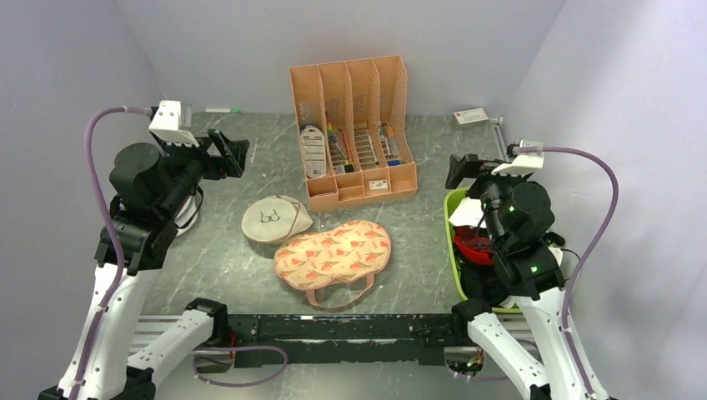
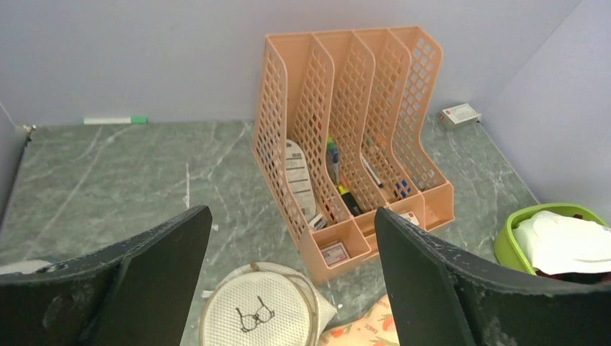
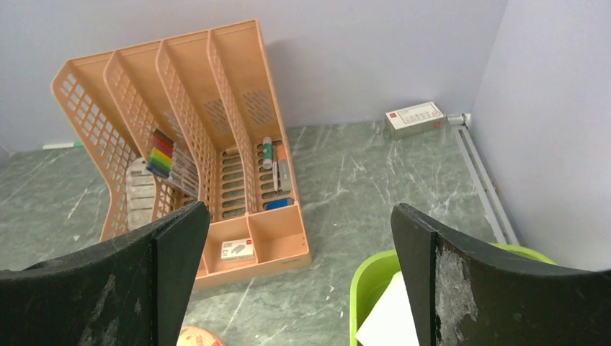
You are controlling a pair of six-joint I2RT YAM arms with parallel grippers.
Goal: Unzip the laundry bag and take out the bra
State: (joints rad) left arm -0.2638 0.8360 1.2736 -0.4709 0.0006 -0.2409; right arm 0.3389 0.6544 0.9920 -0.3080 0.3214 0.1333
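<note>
Top view: laundry bag flat at mid-table, closed, pink loop strap trailing toward the arm bases. Round beige pouch against its far-left edge; orange file rack just beyond.

Left gripper raised well left of the bag, jaws spread wide, holding nothing. Right gripper raised above the far end of the green bin, likewise spread and empty.

Judged light, soft and floppy, and prone to sliding on the smooth marbled surface. Best pinned at 1 lobe by 1 gripper, with the zip pull taken by the other. Zip pull too small to locate here, probably somewhere along the rim.
</note>
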